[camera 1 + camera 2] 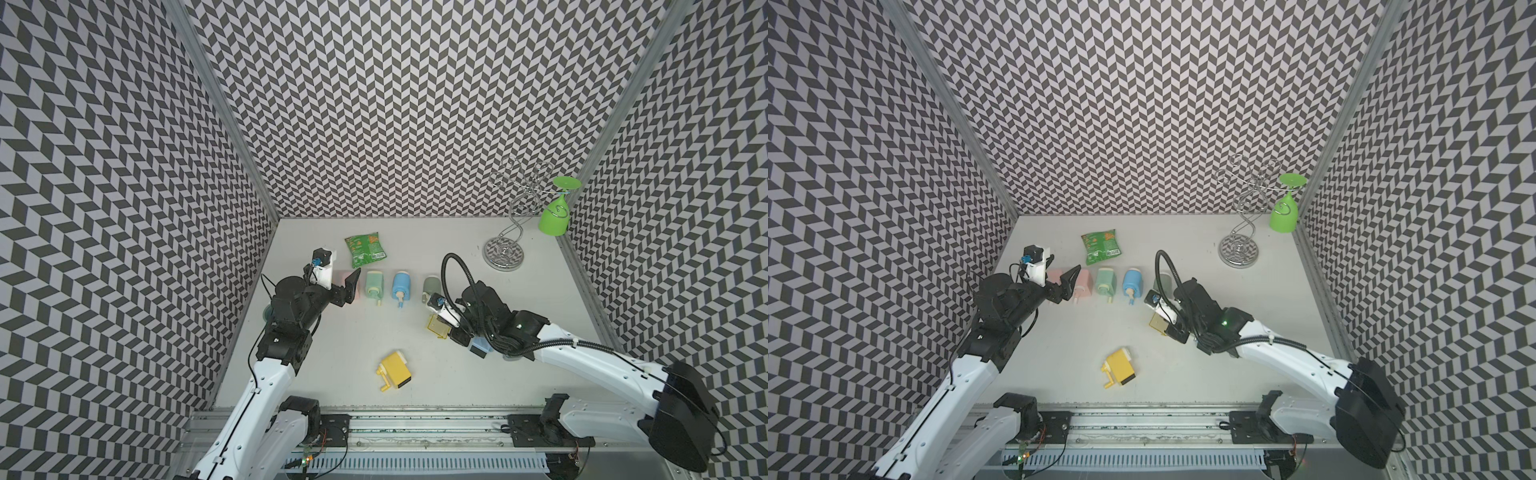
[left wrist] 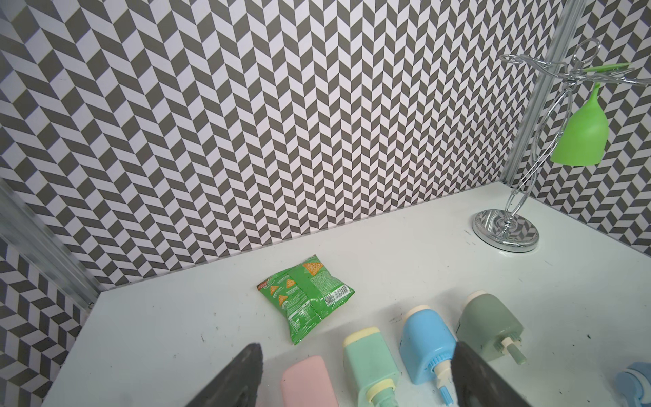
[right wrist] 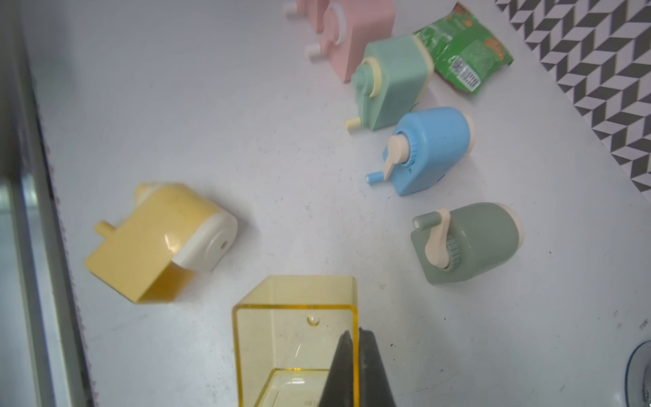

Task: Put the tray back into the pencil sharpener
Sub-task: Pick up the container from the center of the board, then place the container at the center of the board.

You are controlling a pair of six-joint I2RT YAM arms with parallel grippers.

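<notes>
The pencil sharpener [image 1: 394, 370] [image 3: 158, 239] is yellow with a white front. It lies on its side near the table's front middle, its empty slot open toward the right arm. My right gripper [image 3: 355, 333] is shut on the tray [image 3: 296, 338] [image 1: 438, 326], a clear yellow box. One finger is inside its side wall and one outside. The tray hangs a short way right of and behind the sharpener, apart from it. My left gripper [image 2: 355, 352] [image 1: 1061, 274] stands open over the pink sharpener [image 2: 306, 380] at the left, holding nothing.
A row of other sharpeners crosses mid-table: pink [image 1: 1084, 282], mint [image 1: 374, 286], blue [image 1: 401, 286], grey-green [image 1: 431, 286]. A green snack bag [image 1: 364, 249] lies behind them. A chrome rack [image 1: 505, 253] with a hanging green glass [image 1: 555, 216] stands back right. Patterned walls enclose three sides.
</notes>
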